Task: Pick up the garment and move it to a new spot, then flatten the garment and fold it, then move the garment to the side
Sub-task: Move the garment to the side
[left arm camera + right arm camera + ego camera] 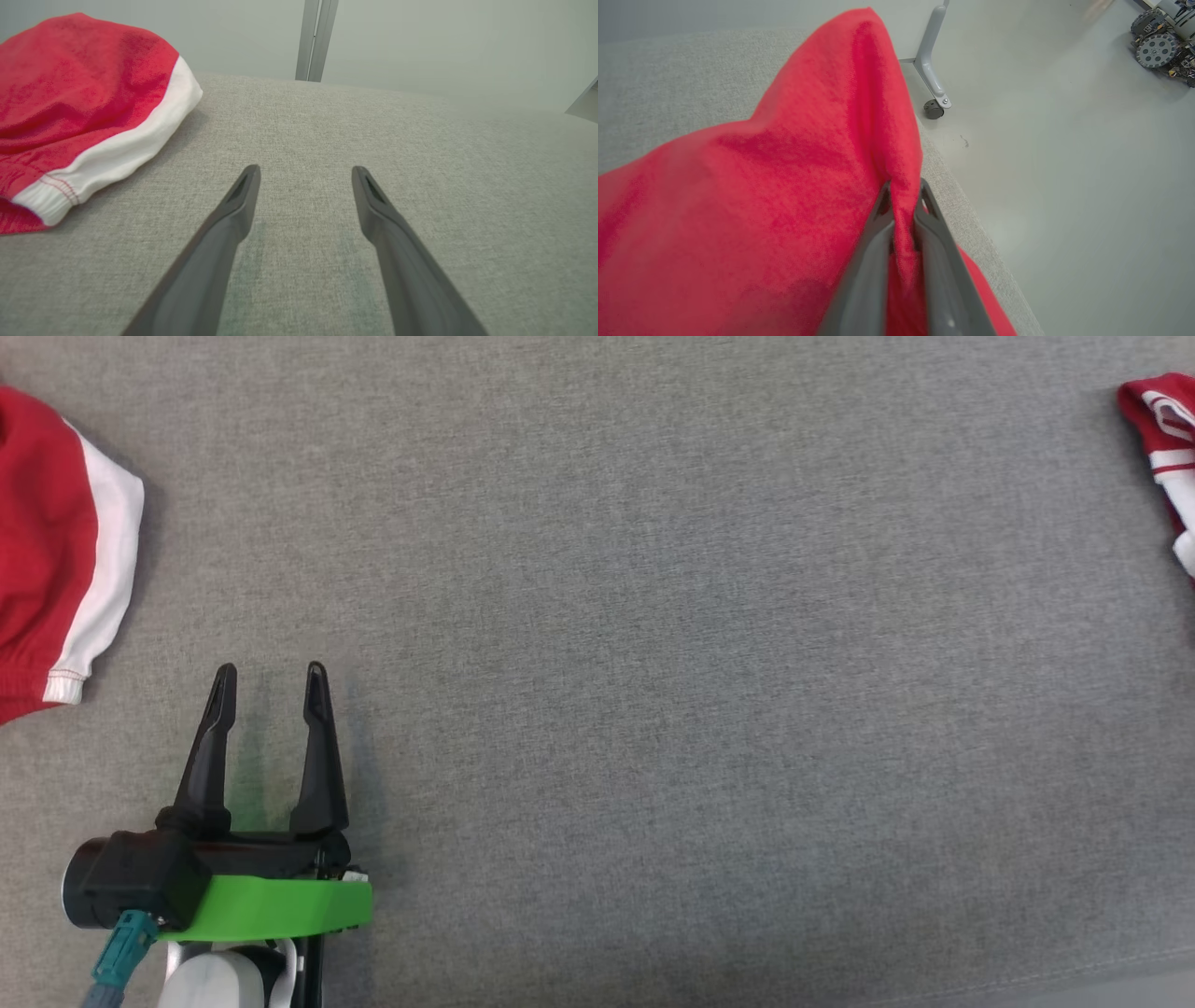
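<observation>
Pinching a fold of the red garment, the right gripper has its two fingers drawn narrow, with the cloth squeezed between the tips. In the right wrist view the fabric rises past the tips toward 12 o'clock and spreads away to 9 and 7 o'clock, covering much of the grey table. The table's edge runs off toward 5 o'clock. Past it lies the pale floor, with a castered leg at 12 o'clock and a wheeled machine at 2 o'clock.

In the head view the left gripper sits at 8 o'clock, fingers spread wide with nothing between them, above bare table. A red cloth with a white band lies at 10 o'clock from its tips, near but apart; the left wrist view shows this cloth in the same direction. A red-and-white piece shows at the head view's 2 o'clock edge; whether it belongs to the held garment cannot be told.
</observation>
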`<state>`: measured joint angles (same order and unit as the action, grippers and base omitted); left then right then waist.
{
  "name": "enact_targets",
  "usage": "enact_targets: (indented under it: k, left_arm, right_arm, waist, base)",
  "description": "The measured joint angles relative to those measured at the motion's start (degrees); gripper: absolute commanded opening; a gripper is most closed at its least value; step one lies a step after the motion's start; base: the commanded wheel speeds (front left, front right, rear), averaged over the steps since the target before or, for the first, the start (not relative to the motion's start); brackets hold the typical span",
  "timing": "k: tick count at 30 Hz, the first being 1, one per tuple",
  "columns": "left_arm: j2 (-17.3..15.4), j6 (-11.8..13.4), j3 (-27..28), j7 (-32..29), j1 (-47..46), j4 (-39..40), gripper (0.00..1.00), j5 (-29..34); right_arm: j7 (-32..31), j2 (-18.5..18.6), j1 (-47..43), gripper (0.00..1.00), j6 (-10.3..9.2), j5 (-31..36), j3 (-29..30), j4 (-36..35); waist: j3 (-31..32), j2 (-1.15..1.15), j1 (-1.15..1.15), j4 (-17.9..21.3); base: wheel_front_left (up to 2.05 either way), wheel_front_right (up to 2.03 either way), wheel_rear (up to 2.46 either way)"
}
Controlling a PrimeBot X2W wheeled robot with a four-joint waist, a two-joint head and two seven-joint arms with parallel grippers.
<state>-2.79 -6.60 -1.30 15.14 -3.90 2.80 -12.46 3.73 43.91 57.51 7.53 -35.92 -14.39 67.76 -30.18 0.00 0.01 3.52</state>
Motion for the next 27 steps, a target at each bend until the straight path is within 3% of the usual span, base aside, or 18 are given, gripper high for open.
enact_targets:
  k: [1,2,3,4,12,17,22,27]
  left_arm:
    - [0.0,0.0,0.08,0.0,0.03,0.05,1.0,-0.14]
    - [0.0,0.0,0.08,0.0,0.07,0.04,1.0,-0.32]
    - [0.0,0.0,0.04,0.0,0.08,0.01,1.0,-0.48]
    - [0.0,0.03,-0.01,0.0,0.07,-0.01,1.0,-0.64]
    - [0.01,1.12,-0.63,0.0,-1.3,-0.32,1.0,-1.32]
    - [0.01,1.59,-0.51,0.0,-1.35,-1.13,1.0,-2.31]
    - [0.01,2.25,0.74,0.0,0.17,-2.99,1.0,-3.36]
    - [0.02,2.58,2.26,0.0,4.03,-5.93,1.0,-5.35]
  right_arm:
    - [0.4,0.03,0.76,0.0,-0.01,0.55,0.08,1.23]
    - [0.42,0.01,1.24,0.31,0.0,1.25,0.0,2.08]
    - [0.56,-0.03,1.57,0.5,-0.01,1.64,-0.03,2.69]
    - [1.27,-0.02,1.98,1.0,0.0,2.53,-0.21,3.27]
    - [8.4,-0.53,6.56,1.0,0.0,7.06,1.01,5.19]
    - [11.1,-4.58,6.28,1.0,0.0,7.99,2.59,0.49]
    - [11.34,-8.39,-3.72,1.0,-0.01,12.44,10.95,-19.47]
    - [11.33,-19.84,-22.61,1.0,-0.01,18.83,19.08,-37.46]
  waist:
    - [-0.54,0.0,0.0,-0.39]
    - [-0.94,0.0,0.0,-0.78]
    - [-1.22,0.0,0.0,-1.05]
    - [-1.54,0.0,0.0,-1.33]
    - [-2.13,0.0,0.0,-0.67]
    - [0.34,0.0,0.0,0.23]
    - [4.68,0.0,-0.01,1.17]
    - [10.48,0.0,-0.01,1.73]
  base:
    - [0.0,0.0,0.0]
    - [0.0,0.0,0.0]
    - [0.0,0.0,0.0]
    - [0.0,0.0,0.0]
    - [0.0,0.0,0.0]
    - [0.0,0.0,0.0]
    - [0.0,0.0,0.0]
    - [0.0,0.0,0.0]
